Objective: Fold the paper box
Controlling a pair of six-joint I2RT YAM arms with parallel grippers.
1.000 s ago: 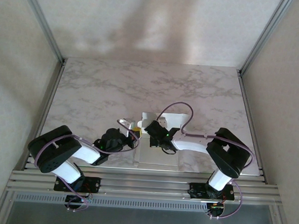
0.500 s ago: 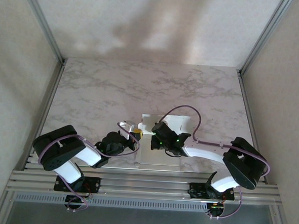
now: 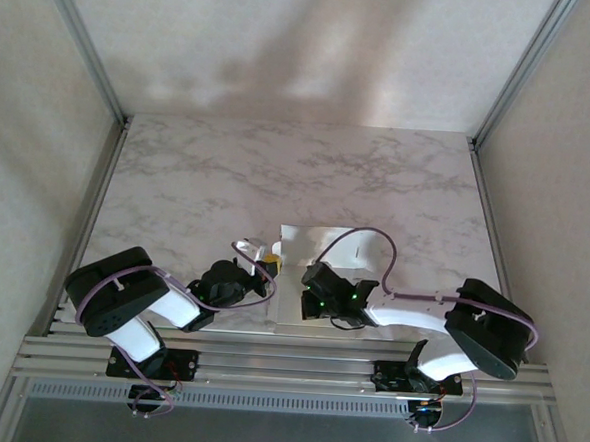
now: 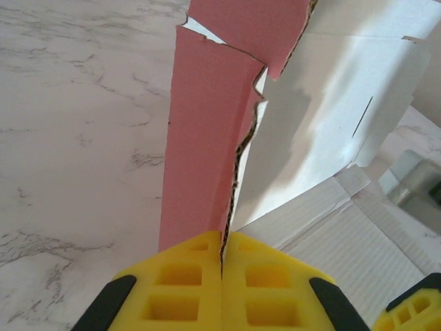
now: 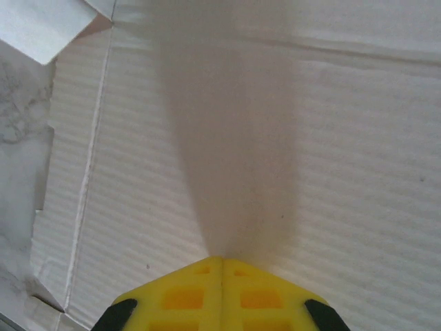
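The left tool, clamped shut on the edge of a pink flap, holds it upright at the left side of the paper box, which lies open, white side up, at the near middle of the desk. The right tool, closed and empty, points at the white floor panel; contact cannot be told. A clean fold likely needs that panel pinned near the crease while the left swings the flap over slowly.
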